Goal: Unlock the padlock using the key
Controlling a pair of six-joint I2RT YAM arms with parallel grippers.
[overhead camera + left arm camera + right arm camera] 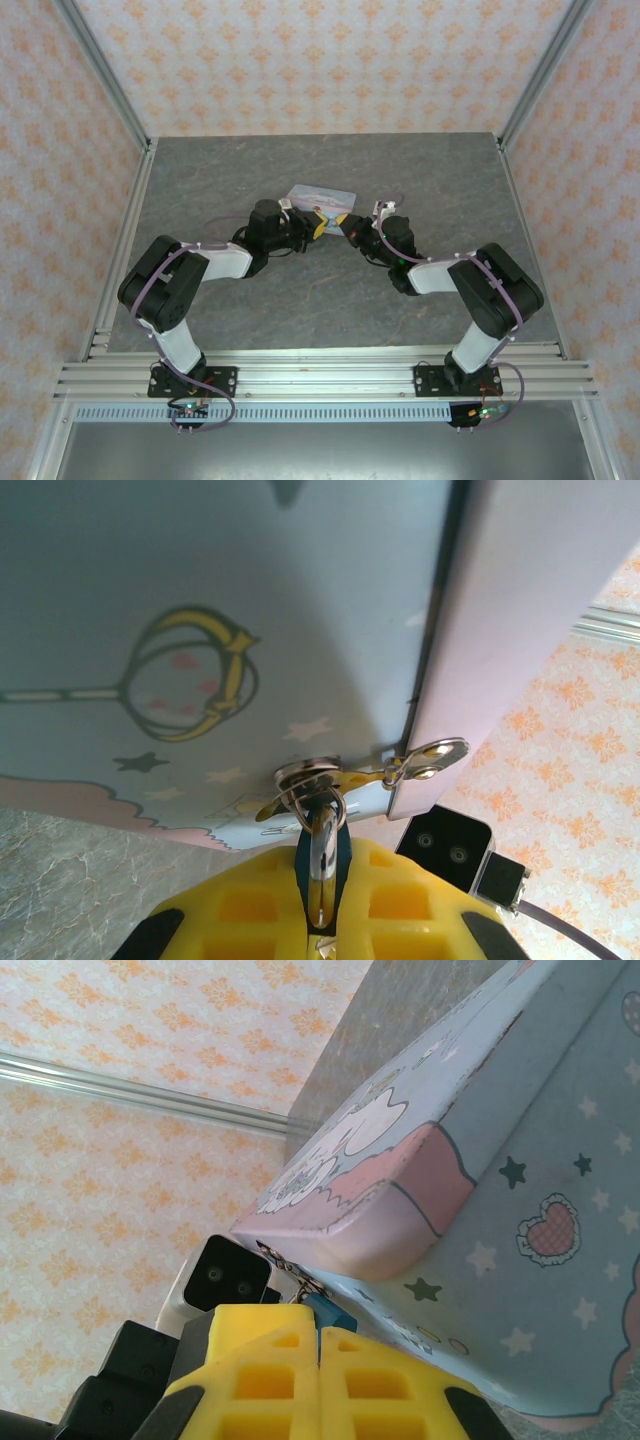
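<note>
The teal-blue padlock (343,846) hangs by its metal shackle (322,825) from the hasp (430,760) of the cartoon-printed tin (200,600). My left gripper (322,868) is shut on the padlock shackle, which is pointing at the tin. In the top view the left gripper (319,226) and right gripper (347,226) meet tip to tip in front of the tin (322,192). My right gripper (320,1332) is shut, its tips just short of the padlock (330,1312) under the tin's corner (400,1230). The key is hidden; nothing shows between the right fingers.
The tin stands on the grey stone-patterned table (200,180), mid-back. Aluminium frame posts (105,80) and patterned walls enclose the table on three sides. The other arm's wrist camera (450,848) sits close beside the padlock.
</note>
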